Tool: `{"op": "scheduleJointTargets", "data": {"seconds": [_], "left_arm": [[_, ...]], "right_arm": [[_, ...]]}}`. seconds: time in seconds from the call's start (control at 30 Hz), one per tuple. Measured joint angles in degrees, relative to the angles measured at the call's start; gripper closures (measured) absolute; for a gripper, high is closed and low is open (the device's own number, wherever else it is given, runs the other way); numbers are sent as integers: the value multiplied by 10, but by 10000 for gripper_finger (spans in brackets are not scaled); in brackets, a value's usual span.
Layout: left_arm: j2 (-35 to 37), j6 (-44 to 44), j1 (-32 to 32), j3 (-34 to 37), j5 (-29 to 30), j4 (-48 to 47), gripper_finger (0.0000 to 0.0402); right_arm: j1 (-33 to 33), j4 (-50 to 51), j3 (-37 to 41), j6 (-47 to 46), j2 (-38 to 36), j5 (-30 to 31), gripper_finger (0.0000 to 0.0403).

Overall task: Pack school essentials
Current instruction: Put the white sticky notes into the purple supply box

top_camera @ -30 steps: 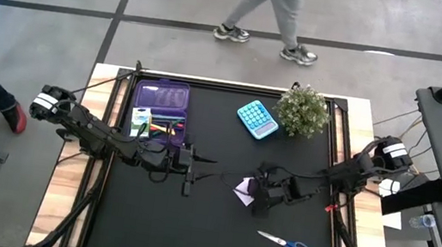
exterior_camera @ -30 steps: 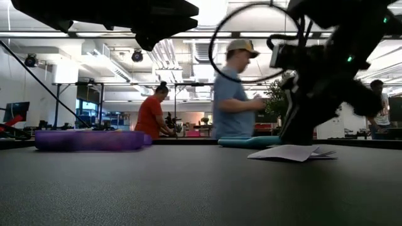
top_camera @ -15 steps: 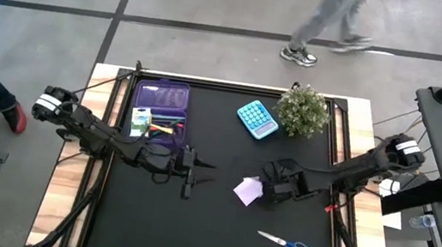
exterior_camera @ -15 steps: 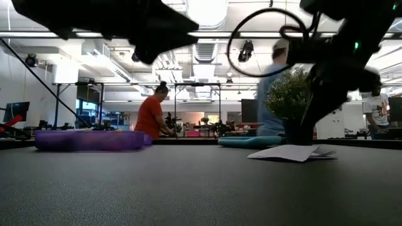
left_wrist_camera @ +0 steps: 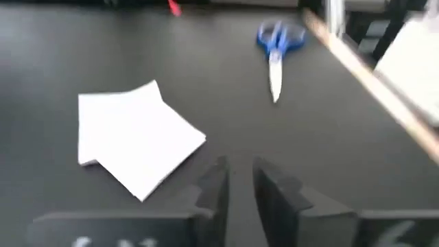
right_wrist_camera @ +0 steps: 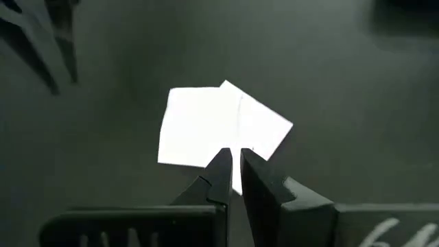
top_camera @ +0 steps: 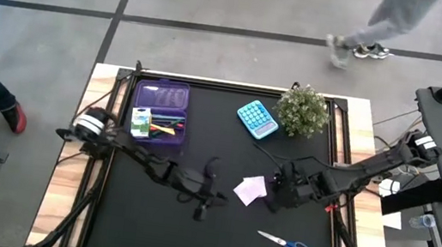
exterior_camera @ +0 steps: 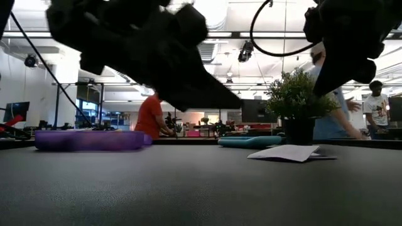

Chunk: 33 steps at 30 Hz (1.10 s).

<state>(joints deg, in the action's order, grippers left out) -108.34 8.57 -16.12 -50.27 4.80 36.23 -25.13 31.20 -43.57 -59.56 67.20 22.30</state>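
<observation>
Landmark: paper [top_camera: 251, 189], pale squares lying flat mid-table [top_camera: 214, 235].

Far left of the paper, at the table's back-left: purple case [top_camera: 160, 106], open, with pens [top_camera: 167, 125] and a green-white pack [top_camera: 141, 121] in it. In the low view the case [exterior_camera: 90, 139] shows as a low purple strip left of the paper [exterior_camera: 290, 152].

Left gripper [top_camera: 208, 193] sits just left of the paper, above the table. Left wrist view: jaws nearly shut, thin gap, nothing between them; paper [left_wrist_camera: 136, 137] ahead of them, scissors [left_wrist_camera: 278, 46] farther off.

Behind the paper: teal calculator [top_camera: 257, 118], then potted plant [top_camera: 303, 110] to its right, near the back edge. Low view: plant [exterior_camera: 295, 104] stands behind the paper.

Right gripper [top_camera: 279, 192] is just right of the paper, close to its edge. Right wrist view: jaws almost shut, narrow gap, tips over the paper's [right_wrist_camera: 219, 134] near edge; cannot tell if they touch it.

Scissors [top_camera: 288, 246], blue handles, lie in front of the paper and to its right, well apart, near the front edge.

A person's legs [top_camera: 382, 25] cross the floor beyond the table.
</observation>
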Motion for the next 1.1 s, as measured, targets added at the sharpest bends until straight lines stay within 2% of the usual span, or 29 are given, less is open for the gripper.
{"op": "scheduleJointTargets", "data": {"seconds": [0.1, 0.2, 0.4, 0.5, 0.6, 0.67, 0.77, 0.87, 1.1], "left_arm": [[-34, -19, 2, -53, -1, -76, 389], [-62, -22, 7, -98, 6, -149, 396], [-113, -29, 23, -146, 29, -167, 400], [-120, -29, 30, -151, 77, -166, 400], [-120, -25, 34, -151, 168, -163, 400], [-119, -30, 35, -151, 200, -133, 400], [-116, -47, 34, -154, 185, -83, 400], [-115, -59, 33, -156, 156, -86, 400], [-120, -59, 33, -156, 77, -82, 400]], "right_arm": [[-4, -2, 4, -12, 7, 0, 366], [-5, -4, 14, -25, 15, 0, 352], [-5, -21, 42, -40, 23, 4, 328], [-5, -47, 53, -40, 23, 4, 312], [-5, -61, 60, -39, 23, 4, 295], [-5, -68, 67, -40, 23, 5, 284], [-5, -70, 77, -56, 23, 5, 264], [-5, -84, 91, -73, 23, -1, 238], [-3, -202, 153, -91, 23, -7, 172]]}}
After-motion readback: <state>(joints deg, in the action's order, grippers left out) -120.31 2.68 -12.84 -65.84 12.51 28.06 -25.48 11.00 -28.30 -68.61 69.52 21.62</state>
